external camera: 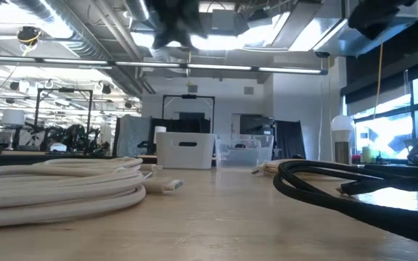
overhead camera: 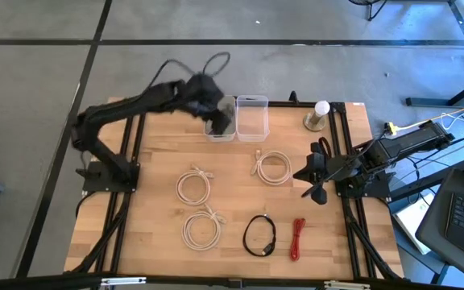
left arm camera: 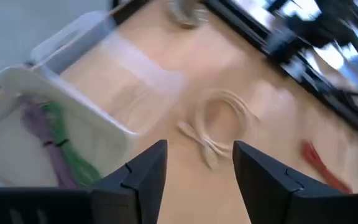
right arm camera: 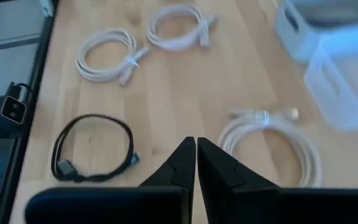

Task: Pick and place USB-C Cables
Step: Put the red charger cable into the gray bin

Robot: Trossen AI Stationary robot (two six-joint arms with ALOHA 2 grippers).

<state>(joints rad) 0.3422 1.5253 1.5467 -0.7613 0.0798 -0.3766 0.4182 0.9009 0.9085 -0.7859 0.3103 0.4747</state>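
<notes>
Under left arm, half-hidden white bin (overhead camera: 218, 127)

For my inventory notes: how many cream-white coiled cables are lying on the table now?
3. One cream-white coil lies in front of the clear bin, one at the table's middle, one near the front edge beside the black coil. None seems hidden.

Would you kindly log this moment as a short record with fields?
left claw: open, empty, over the white bin
right claw: shut, empty, over the table's right part
white bin contents: purple cable, green cable
clear bin: looks empty
on table: three cream coils, black coil, red cable
</notes>
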